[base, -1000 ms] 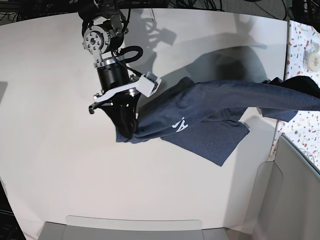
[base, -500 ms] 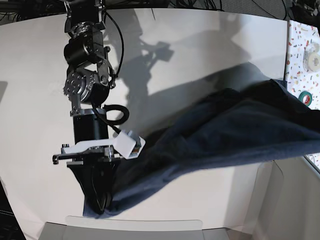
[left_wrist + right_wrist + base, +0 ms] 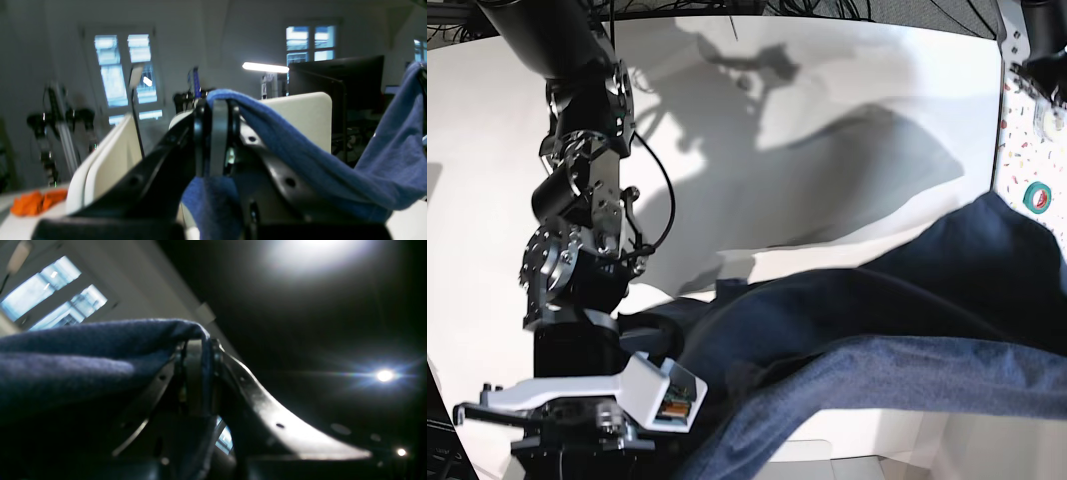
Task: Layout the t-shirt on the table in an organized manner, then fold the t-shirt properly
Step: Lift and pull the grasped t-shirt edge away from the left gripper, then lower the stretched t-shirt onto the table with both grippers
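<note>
The dark heathered navy-blue cloth t-shirt (image 3: 907, 340) hangs stretched in the air above the large plain white bench (image 3: 827, 120), between both arms. The left pincer (image 3: 217, 133) and right pincer (image 3: 196, 373) are each clamped on an edge fold. Soft and light, the cloth sags and will likely bunch; opposite corners seem the best holds.

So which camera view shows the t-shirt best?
The base view: there the t-shirt hangs as one broad dark sheet above the table. The left wrist view shows only a blue fold pinched in the left end effector; the right wrist view shows a fold in the right end effector.
</note>
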You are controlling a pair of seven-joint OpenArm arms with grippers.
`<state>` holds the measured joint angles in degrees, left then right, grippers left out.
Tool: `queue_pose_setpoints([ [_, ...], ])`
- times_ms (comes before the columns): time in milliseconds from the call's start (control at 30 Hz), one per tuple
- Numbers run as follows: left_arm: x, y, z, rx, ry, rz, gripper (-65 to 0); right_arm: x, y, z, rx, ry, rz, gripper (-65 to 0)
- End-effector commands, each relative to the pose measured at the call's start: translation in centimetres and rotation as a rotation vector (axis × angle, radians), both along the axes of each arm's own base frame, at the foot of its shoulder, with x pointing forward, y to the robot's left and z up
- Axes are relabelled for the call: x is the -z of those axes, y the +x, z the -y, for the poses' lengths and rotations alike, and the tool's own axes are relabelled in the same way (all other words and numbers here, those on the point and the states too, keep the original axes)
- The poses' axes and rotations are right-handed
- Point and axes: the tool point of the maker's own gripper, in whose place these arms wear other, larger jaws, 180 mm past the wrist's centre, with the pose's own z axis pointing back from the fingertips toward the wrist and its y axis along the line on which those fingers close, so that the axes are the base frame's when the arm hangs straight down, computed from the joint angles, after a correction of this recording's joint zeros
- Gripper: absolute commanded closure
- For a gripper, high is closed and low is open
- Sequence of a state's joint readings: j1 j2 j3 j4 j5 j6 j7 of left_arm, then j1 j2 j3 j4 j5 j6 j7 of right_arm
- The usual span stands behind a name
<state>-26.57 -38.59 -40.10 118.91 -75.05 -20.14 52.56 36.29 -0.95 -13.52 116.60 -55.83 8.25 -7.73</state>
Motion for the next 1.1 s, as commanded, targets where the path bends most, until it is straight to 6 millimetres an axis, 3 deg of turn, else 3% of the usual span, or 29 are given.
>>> queue_pose_setpoints([
  [0, -1.9, -0.7, 0.3, 0.000, 0.016, 0.068, 0.0, -2.1, -1.2, 0.0, -0.016, 0.013, 0.076, 0.0],
  [300, -6.0, -2.3, 0.9, 0.003, 0.032, 0.211, 0.0, -6.4, -3.0, -0.7, -0.134, 0.073, 0.180, 0.0],
  [467, -7.2, -3.9, -0.4, -0.032, 0.006, 0.277, 0.0, -7.0, -4.1, -1.8, -0.194, 0.103, 0.208, 0.0],
  [600, -7.6, -5.6, -2.4, -0.088, -0.033, 0.322, 0.0, -4.9, -4.0, -3.0, -0.242, 0.072, 0.187, 0.0],
  [867, -4.7, -7.0, -6.3, -0.172, -0.178, 0.330, 0.0, 2.0, -3.7, -4.4, -0.309, 0.029, 0.081, 0.0],
  [1067, -4.3, -6.9, -6.4, -0.168, -0.196, 0.328, 0.0, 2.2, -7.1, -5.0, -0.365, -0.020, 0.248, 0.0],
])
